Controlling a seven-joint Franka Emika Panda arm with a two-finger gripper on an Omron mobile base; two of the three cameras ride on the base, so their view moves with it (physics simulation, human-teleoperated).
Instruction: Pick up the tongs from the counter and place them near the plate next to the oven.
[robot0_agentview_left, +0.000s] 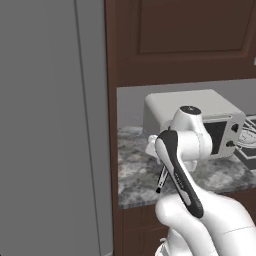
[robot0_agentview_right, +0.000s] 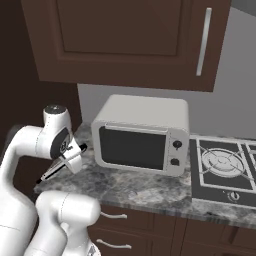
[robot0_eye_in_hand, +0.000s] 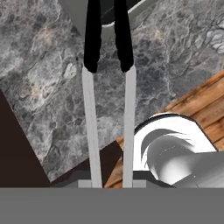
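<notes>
Holding one pair of tongs (robot0_eye_in_hand: 109, 87), the gripper (robot0_agentview_right: 70, 157) is closed around their handle end above the counter (robot0_agentview_right: 150, 187). Two slim, flat silver arms end in two black tips. Their long axis slants, tips pointing down toward the grey marbled stone. One boxy light-grey microwave (robot0_agentview_right: 142, 135) stands nearby.

I read the tongs (robot0_eye_in_hand: 91, 131) as silvery-white along both arms, ending in matte black tips, reaching ahead of the hand. Under them the counter (robot0_eye_in_hand: 48, 87) is grey marbled stone, mottled with pale and charcoal veins. Beyond the tips sits a light-grey microwave (robot0_agentview_right: 145, 117) with a black glass door and two dark knobs. Below the hand I see warm orange-brown plank flooring (robot0_eye_in_hand: 205, 105). The cabinets (robot0_agentview_right: 120, 35) are dark brown wood, and the stove (robot0_agentview_right: 222, 167) is black with pale grey grates.
</notes>
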